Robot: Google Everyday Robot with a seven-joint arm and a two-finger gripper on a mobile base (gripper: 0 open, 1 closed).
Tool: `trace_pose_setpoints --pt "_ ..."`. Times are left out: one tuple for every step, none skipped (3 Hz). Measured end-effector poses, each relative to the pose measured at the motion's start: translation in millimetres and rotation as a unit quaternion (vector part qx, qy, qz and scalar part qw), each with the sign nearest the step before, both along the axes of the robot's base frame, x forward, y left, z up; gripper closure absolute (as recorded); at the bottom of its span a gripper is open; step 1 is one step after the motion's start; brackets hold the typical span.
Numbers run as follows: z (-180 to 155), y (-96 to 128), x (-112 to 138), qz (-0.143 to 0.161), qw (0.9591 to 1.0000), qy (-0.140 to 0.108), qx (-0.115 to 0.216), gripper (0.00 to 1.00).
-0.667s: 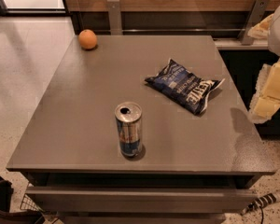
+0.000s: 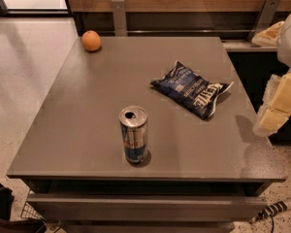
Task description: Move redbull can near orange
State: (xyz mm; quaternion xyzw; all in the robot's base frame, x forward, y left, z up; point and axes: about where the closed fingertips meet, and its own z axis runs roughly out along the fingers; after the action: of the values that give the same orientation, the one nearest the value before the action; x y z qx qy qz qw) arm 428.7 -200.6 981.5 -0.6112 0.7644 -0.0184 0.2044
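The grey table [image 2: 77, 130] had the redbull can [image 2: 134, 134] upright near its front edge and the orange [image 2: 91, 41] way off at the far left corner. The hand [image 2: 280, 103] hung past the right edge, well clear of the can, likely staged for a reach; it was open and holding nothing.

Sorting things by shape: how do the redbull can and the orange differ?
The redbull can is tall and silver-blue, the orange round and shorter. The redbull can stands near the table front, the orange at its far left corner. Both sit apart from the hand, beyond the right edge.
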Motion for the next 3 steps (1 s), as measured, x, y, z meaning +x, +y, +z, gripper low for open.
trace_pose_setpoints --pt "-23 12 -8 0.030 0.9974 -0.012 0.064 0.00" --pt "-51 31 -7 0.069 0.9863 -0.029 0.147 0.00" --pt "-72 61 -1 0.104 0.9642 -0.029 0.242 0.00"
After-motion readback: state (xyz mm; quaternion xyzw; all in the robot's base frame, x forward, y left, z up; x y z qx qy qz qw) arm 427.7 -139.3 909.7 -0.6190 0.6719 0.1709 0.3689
